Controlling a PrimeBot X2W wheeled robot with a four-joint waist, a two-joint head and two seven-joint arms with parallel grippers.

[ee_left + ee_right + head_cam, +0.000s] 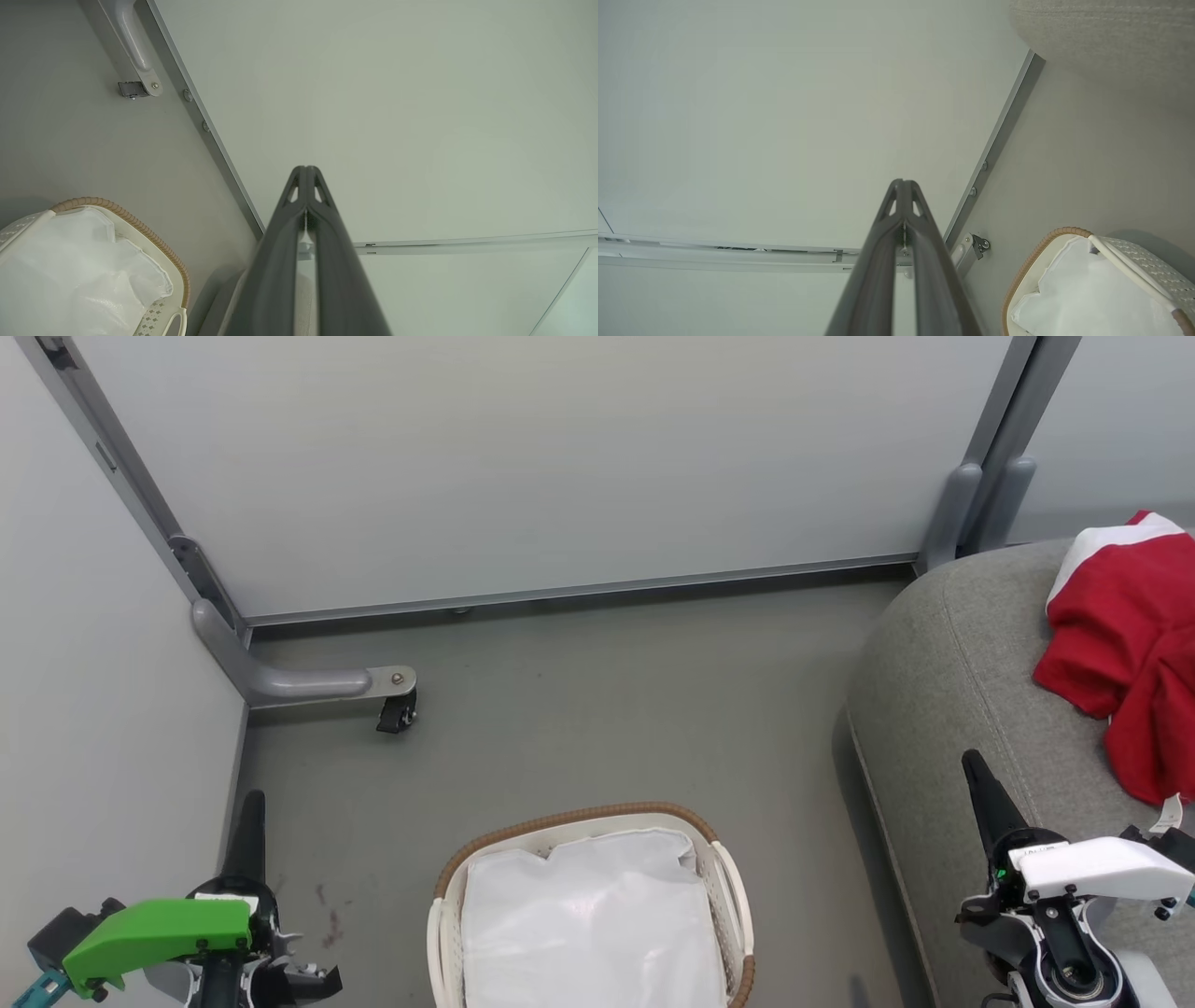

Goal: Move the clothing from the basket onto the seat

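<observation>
The red clothing (1125,649) with white trim lies bunched on the grey seat (952,691) at the right. On the floor at bottom centre stands the white basket (448,896) with its brown woven rim, holding just its white liner (593,924). My left gripper (252,803) is shut and bare at the lower left, left of the basket. Over the seat's near part my right gripper (971,761) is shut and bare, below the clothing. In the left wrist view the left gripper (306,169) points at a wall, basket (180,280) at lower left. The right gripper (903,182) likewise faces a wall, basket (1027,270) at lower right, seat (1101,28) above.
Pale partition panels (523,467) with grey metal frames close off the back and left. A grey panel foot with a black caster (397,709) juts onto the grey floor (635,709) behind the basket. Open floor lies between basket, panels and seat.
</observation>
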